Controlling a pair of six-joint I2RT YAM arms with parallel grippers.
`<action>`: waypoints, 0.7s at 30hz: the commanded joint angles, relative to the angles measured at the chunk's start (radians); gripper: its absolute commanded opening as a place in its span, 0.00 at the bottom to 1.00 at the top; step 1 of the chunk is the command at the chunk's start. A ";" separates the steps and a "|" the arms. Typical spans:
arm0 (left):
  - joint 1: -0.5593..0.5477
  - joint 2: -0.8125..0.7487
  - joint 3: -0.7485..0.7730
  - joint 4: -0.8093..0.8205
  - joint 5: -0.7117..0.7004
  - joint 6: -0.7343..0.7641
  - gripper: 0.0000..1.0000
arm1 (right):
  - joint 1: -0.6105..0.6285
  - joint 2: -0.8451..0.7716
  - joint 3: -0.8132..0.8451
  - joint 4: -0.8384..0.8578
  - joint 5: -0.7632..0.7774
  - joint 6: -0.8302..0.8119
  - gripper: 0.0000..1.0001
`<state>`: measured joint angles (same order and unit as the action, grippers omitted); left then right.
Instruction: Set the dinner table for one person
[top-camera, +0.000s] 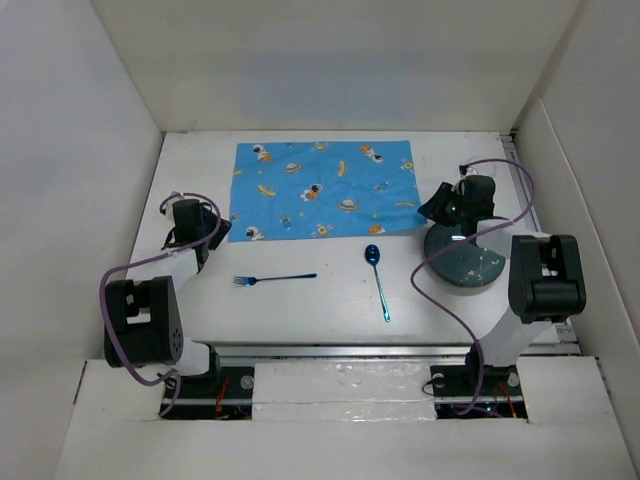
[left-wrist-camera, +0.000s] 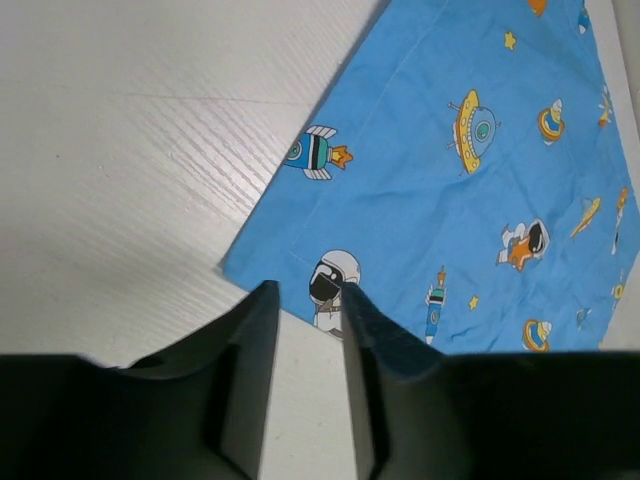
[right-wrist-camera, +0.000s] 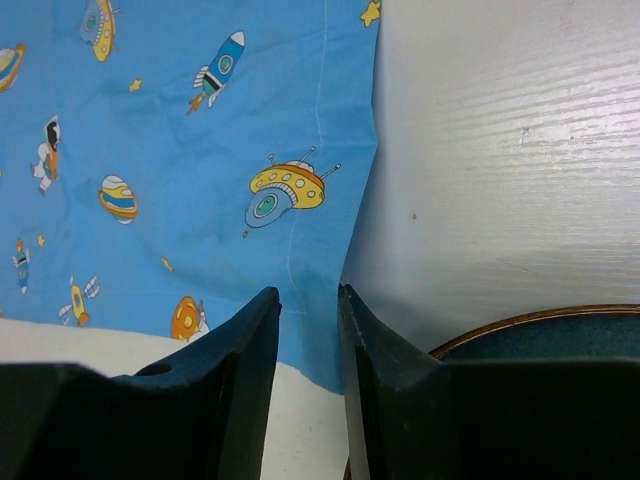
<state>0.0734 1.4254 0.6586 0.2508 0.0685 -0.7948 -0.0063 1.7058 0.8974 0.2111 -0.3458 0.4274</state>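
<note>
The dinner table (top-camera: 300, 315) is a white tabletop with white walls around it. A blue cartoon-printed placemat (top-camera: 320, 188) lies flat at its far middle. A blue fork (top-camera: 272, 279) and a blue spoon (top-camera: 378, 280) lie in front of the placemat. A dark teal plate (top-camera: 465, 262) sits at the right. My left gripper (top-camera: 220, 228) hovers at the placemat's near left corner (left-wrist-camera: 260, 262), jaws a little apart and empty (left-wrist-camera: 305, 290). My right gripper (top-camera: 431, 208) hovers at the placemat's near right corner (right-wrist-camera: 340, 340), jaws a little apart and empty (right-wrist-camera: 308, 295), with the plate rim (right-wrist-camera: 520, 322) beside it.
White walls close in the table on the left, back and right. The right arm's cable (top-camera: 440, 300) loops over the table beside the plate. The arm bases stand at the near edge.
</note>
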 joint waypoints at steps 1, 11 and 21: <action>0.000 -0.055 0.021 0.004 0.025 -0.015 0.31 | -0.004 -0.069 -0.017 0.016 0.004 -0.001 0.36; 0.000 -0.408 0.061 0.025 0.270 0.011 0.27 | -0.004 -0.477 -0.109 -0.102 0.138 -0.012 0.52; -0.130 -0.801 0.022 -0.186 0.518 0.208 0.04 | -0.170 -1.031 -0.489 -0.262 0.464 0.099 0.15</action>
<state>-0.0261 0.6605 0.6968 0.1501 0.5026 -0.6941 -0.1219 0.6792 0.4694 0.0662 -0.0299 0.4881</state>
